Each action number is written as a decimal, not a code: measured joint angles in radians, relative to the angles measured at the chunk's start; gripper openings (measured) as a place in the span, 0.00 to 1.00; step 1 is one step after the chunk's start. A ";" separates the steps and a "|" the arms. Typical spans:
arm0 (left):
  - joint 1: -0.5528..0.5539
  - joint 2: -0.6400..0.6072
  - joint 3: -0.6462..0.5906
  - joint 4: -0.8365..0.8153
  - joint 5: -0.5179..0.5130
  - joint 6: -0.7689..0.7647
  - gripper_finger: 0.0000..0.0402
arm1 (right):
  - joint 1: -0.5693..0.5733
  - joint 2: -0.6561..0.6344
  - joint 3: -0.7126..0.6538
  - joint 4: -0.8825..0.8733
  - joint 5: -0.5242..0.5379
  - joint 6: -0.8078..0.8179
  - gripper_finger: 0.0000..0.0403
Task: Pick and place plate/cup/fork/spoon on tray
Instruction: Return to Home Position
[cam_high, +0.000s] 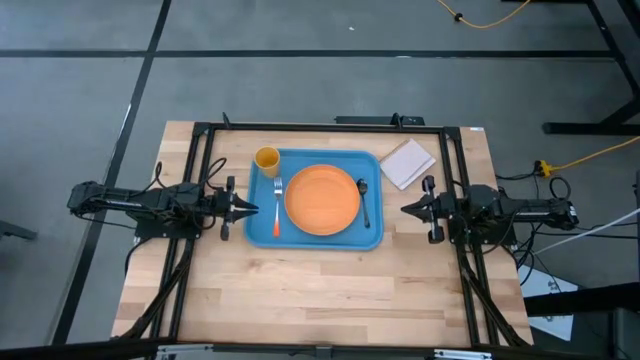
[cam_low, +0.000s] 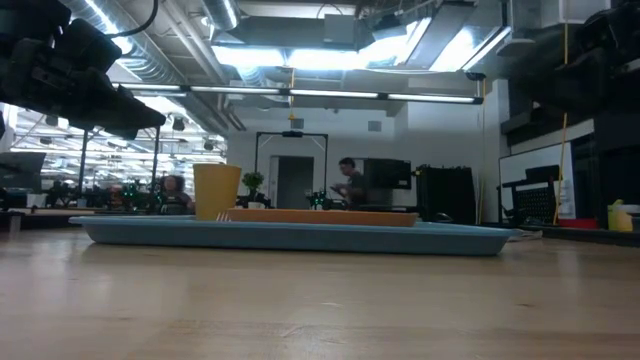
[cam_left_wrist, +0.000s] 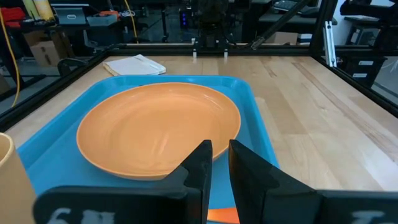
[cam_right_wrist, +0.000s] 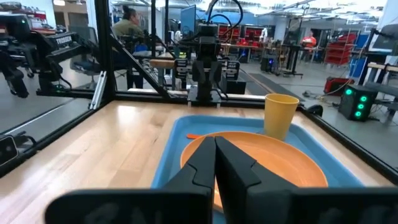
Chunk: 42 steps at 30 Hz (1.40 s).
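Light-blue plastic, rectangular with a raised rim, the tray (cam_high: 262, 232) sits mid-table on the pale wooden table (cam_high: 300, 290) and carries every piece of the setting. The large flat orange plate (cam_high: 322, 200) lies at its centre. The slim fork with silver tines and an orange-red handle (cam_high: 278, 205) lies just beside the plate on the left. The small dark spoon (cam_high: 364, 200) lies just beside it on the right. The small yellow-orange cup (cam_high: 267, 159) stands upright in the tray's far left corner. A small white square pad (cam_high: 407, 163) rests on the table off the tray, near its far right corner.

The left gripper (cam_high: 250, 209) hangs at the tray's left edge and holds nothing. Its dark fingers (cam_left_wrist: 198, 168) are drawn together, with only a thin slit between them in the left wrist view. The right gripper (cam_high: 406, 209) hangs just off the tray's right edge, fingers pressed together and empty.

With all four pieces placed, the picking work looks finished, and the step in hand appears to be the return to rest. What remains is probably only for both arms to settle clear of the tray, keeping high enough not to clip the rim, the cup or the spoon handle.
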 joint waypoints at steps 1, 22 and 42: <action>0.000 0.000 0.000 0.000 0.000 0.000 0.12 | 0.000 -0.001 0.000 -0.001 0.000 -0.005 0.04; 0.000 0.000 0.000 0.000 0.000 0.000 0.12 | 0.000 0.008 0.000 0.000 0.000 0.014 0.03; 0.000 -0.167 -0.001 0.003 0.002 0.000 0.12 | 0.000 0.008 0.000 0.003 0.001 0.014 0.03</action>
